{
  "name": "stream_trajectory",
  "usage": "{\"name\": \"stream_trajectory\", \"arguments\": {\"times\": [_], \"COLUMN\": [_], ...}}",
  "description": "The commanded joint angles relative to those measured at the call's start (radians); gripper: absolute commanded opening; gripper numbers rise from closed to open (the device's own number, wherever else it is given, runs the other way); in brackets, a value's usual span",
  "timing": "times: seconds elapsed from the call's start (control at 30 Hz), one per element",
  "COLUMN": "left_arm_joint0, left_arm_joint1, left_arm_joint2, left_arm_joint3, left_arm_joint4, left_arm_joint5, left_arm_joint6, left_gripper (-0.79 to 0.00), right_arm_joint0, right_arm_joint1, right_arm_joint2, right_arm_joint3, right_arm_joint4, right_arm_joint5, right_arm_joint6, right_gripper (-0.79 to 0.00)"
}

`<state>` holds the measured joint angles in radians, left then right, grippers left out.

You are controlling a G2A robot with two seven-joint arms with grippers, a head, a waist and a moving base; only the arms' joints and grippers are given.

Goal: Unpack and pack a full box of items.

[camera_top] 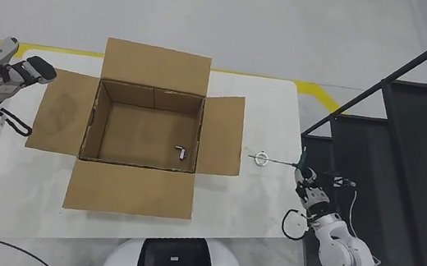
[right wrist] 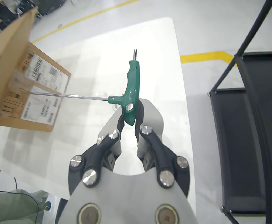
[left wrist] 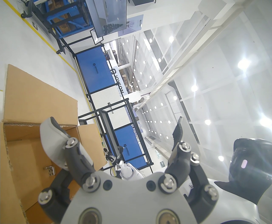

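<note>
Pinching the green T-handle hex key (right wrist: 132, 84) w/ the right gripper (right wrist: 130, 115), pressing the fingers onto just the low end of the handle, hovering at the 3 o'clock edge of the worktop (camera_top: 275, 109), apart from the cardboard box (camera_top: 147, 135). Pointing the long shaft back at the box, tip ending by a small ring thing (camera_top: 261, 158); touching or not, can't tell. Parking the left gripper (left wrist: 114, 127) out at 9-10 o'clock w/ fingers spread wide, nothing in them. Leaving one small metal hinge (camera_top: 182, 151) on the box floor, toward 4 o'clock.

Risks: gripping that far off-centre, so prob risking the key swivelling or slipping out. Swinging the shaft low = maybe knocking the ring or snagging the 3 o'clock flap (camera_top: 223, 134). Letting go this close to the edge = dropping it off the worktop.
</note>
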<state>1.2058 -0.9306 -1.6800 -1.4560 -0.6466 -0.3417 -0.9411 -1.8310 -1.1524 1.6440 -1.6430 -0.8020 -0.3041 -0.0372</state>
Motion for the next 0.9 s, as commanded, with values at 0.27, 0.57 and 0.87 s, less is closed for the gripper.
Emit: {"name": "stream_trajectory", "arguments": {"times": [0.27, 0.57, 0.87], "left_arm_joint0": [0.000, 0.000, 0.000], "left_arm_joint1": [0.000, 0.000, 0.000], "left_arm_joint2": [0.000, 0.000, 0.000], "left_arm_joint3": [0.000, 0.000, 0.000], "left_arm_joint4": [0.000, 0.000, 0.000], "left_arm_joint5": [0.000, 0.000, 0.000], "left_arm_joint6": [0.000, 0.000, 0.000], "left_gripper": [0.000, 0.000, 0.000], "right_arm_joint0": [0.111, 0.302, 0.550], "right_arm_joint1": [-0.013, -0.039, -0.077], "right_arm_joint2": [-0.101, -0.305, -0.524], "right_arm_joint3": [-0.088, -0.130, -0.018], "right_arm_joint4": [0.000, -0.057, -0.078], "right_arm_joint5": [-0.042, -0.017, -0.007], "right_arm_joint6": [-0.027, 0.027, 0.176], "right_gripper": [-0.785, -0.785, -0.785]}}
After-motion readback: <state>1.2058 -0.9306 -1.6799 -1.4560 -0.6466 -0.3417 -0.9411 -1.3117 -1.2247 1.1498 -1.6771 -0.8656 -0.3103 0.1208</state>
